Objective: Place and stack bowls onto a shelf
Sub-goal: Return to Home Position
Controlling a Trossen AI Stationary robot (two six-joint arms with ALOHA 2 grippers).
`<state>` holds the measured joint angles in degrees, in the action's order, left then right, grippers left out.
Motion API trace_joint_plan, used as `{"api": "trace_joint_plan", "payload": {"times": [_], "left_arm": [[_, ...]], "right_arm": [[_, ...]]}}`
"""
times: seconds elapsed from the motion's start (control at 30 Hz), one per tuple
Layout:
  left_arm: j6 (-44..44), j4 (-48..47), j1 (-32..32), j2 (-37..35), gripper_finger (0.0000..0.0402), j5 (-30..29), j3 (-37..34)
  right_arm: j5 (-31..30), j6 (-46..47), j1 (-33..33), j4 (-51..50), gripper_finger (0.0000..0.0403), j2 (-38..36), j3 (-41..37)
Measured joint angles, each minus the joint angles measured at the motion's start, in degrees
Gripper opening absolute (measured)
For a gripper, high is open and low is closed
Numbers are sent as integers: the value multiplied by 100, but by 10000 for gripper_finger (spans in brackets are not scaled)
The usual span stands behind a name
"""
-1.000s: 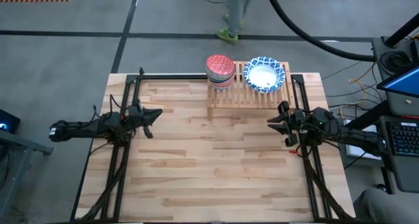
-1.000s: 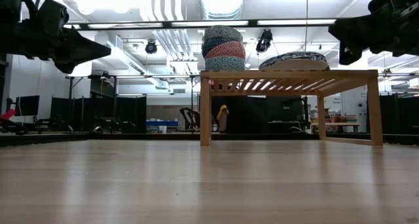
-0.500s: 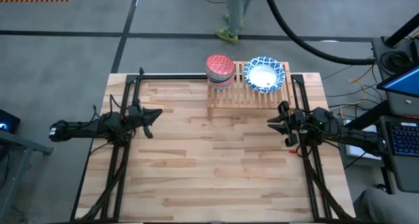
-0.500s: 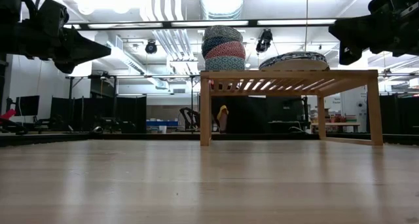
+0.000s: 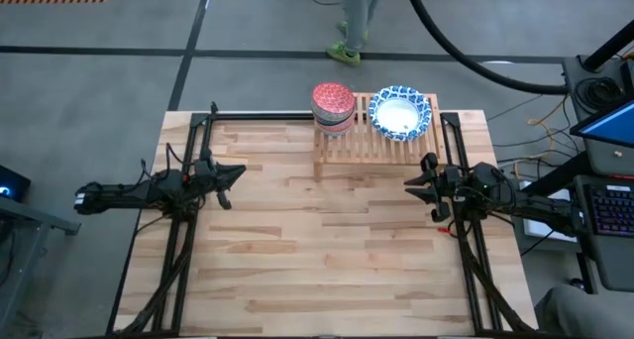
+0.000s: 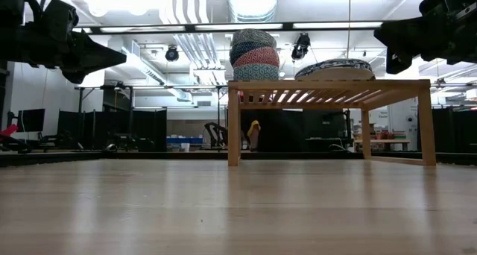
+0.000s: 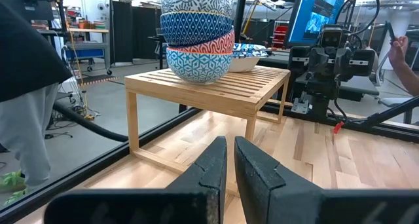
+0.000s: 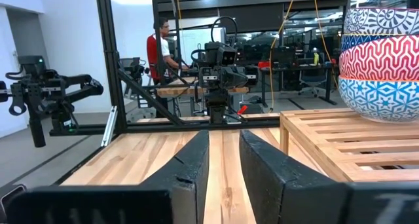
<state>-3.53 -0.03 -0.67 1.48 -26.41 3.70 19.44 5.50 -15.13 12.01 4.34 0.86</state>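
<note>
At the upper centre of the high view, the shelf (image 5: 381, 146) carries the stacked small bowls (image 5: 333, 103) beside the nested large bowls (image 5: 400, 114). Over the desk (image 5: 327, 260), the left gripper (image 5: 234, 176) hangs mid-left, fingers nearly touching; the right gripper (image 5: 414, 187) hangs mid-right, fingers narrowly parted. Both are empty.
</note>
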Motion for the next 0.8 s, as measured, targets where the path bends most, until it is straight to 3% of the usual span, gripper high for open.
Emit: {"api": "trace_joint_plan", "payload": {"times": [0.8], "left_arm": [[0,0,1,0,13,1,0]], "right_arm": [[0,-7,1,2,82,0,0]]}}
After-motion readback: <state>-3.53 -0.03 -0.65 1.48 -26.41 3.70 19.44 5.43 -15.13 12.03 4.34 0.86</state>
